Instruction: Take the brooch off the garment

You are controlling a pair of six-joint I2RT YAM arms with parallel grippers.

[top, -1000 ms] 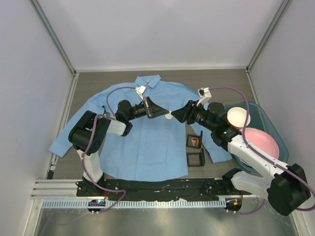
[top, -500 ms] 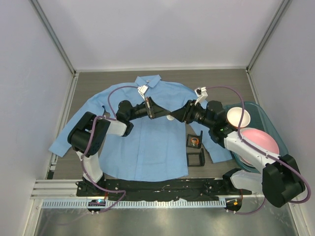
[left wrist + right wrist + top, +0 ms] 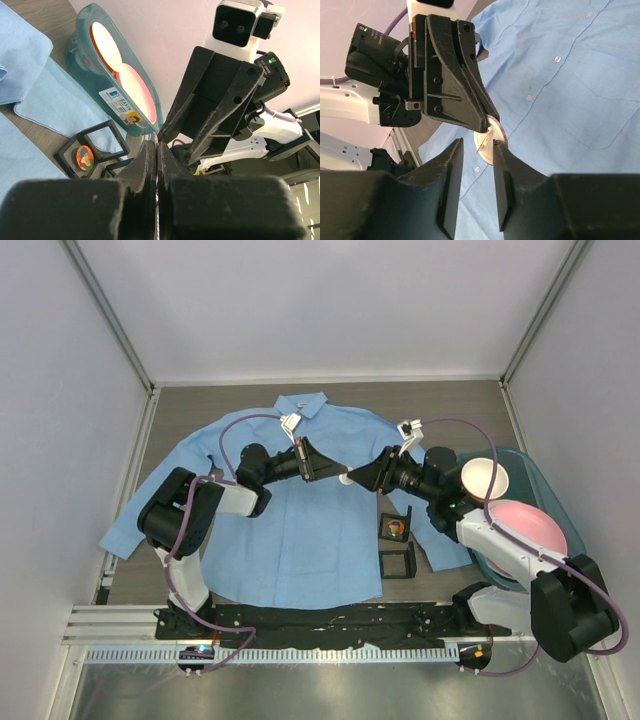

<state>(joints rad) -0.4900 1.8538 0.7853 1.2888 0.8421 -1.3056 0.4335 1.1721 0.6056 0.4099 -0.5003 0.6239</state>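
Above the garment (image 3: 300, 530), left gripper (image 3: 489, 116) pinches brooch (image 3: 492, 134), right gripper (image 3: 477, 144) ajar.

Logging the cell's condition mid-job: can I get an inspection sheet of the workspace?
Surface: grey-brown table, largely under the shirt.
Job's things: light blue shirt laid flat; round white brooch with its pin showing.
Clutter: teal basin holding white bowl and pink plate; two black square cases beside the sleeve.
Grippers: left gripper shut on the brooch; right gripper open, close to it.
Cables: purple cables arching over both arms.
Surroundings: white walls; metal rail at near edge.
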